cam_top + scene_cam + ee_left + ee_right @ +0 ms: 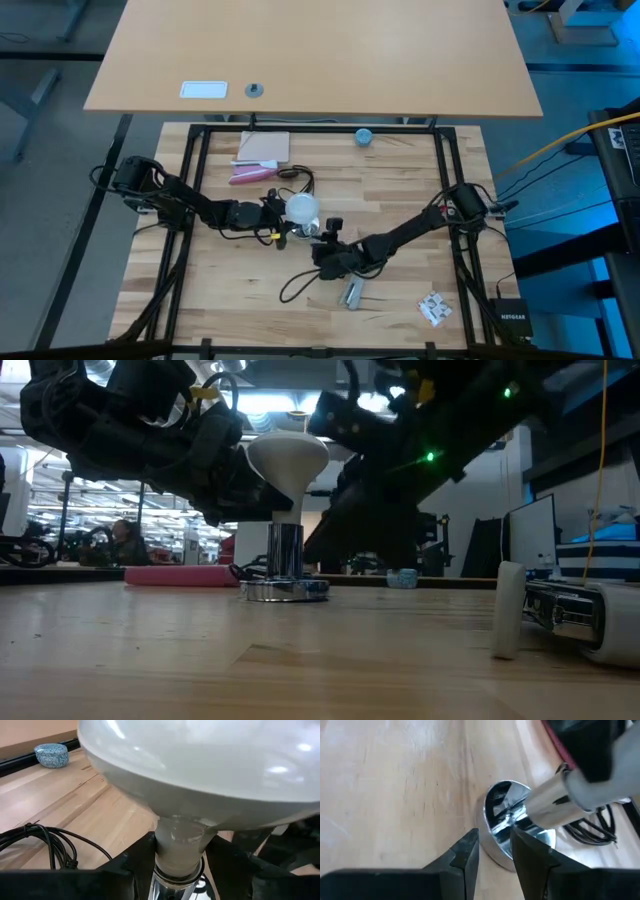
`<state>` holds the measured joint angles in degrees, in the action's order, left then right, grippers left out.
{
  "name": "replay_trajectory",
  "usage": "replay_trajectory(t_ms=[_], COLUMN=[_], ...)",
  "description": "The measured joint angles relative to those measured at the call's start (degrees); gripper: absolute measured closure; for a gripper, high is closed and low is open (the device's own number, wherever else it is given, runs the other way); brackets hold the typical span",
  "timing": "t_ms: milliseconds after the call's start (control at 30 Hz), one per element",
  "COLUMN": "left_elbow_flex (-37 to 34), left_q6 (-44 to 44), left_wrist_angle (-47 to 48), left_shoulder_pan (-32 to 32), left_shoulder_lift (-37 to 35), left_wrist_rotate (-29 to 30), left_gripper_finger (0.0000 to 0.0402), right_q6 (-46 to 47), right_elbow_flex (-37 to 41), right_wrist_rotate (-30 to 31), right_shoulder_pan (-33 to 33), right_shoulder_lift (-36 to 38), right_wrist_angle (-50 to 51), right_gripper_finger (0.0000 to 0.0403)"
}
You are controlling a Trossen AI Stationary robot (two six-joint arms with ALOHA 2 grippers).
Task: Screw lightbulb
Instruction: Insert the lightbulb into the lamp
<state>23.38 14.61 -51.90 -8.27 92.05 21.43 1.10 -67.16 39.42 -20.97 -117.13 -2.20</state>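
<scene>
Your lightbulb (302,209) stands upright near the middle of the desk (400,190), globe on top, its pale neck seated in a chrome socket stem (285,550) that rises from a round shiny base (285,590) resting on the wood. In the low view the white cone (288,465) tapers down into that stem.

Your left tool (278,214) reaches in from the left and sits right against the bulb. From the left wrist view, its dark fingers (125,870) stand on either side of the bulb's neck (179,851), part open around it.

Your right tool (325,238) comes in from the right, low and just to the near right of the bulb. In the right wrist view its two fingers (465,855) stand narrowly apart with the rim of the chrome base (500,845) in the gap between them; whether they actually press on the rim you cannot tell.

A black cable (300,180) loops on the desk just beyond the bulb. Further back lie a pink object (250,175) and a small blue round object (364,136). A grey clip-like piece (354,292) lies on the near side.
</scene>
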Motion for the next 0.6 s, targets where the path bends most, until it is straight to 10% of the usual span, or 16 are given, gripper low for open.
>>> replay_trajectory(t_ms=[600], left_elbow_flex=[0.0], left_q6=[0.18], left_wrist_angle=[0.26], left_shoulder_pan=[0.09], left_shoulder_lift=[0.0], left_wrist_rotate=[0.64], left_gripper_finger=[0.0243], right_q6=[0.5], right_elbow_flex=[-0.13], right_wrist_rotate=[2.43], right_shoulder_pan=[5.08], right_shoulder_lift=[-4.36], right_wrist_angle=[-0.33], right_gripper_finger=[0.0288])
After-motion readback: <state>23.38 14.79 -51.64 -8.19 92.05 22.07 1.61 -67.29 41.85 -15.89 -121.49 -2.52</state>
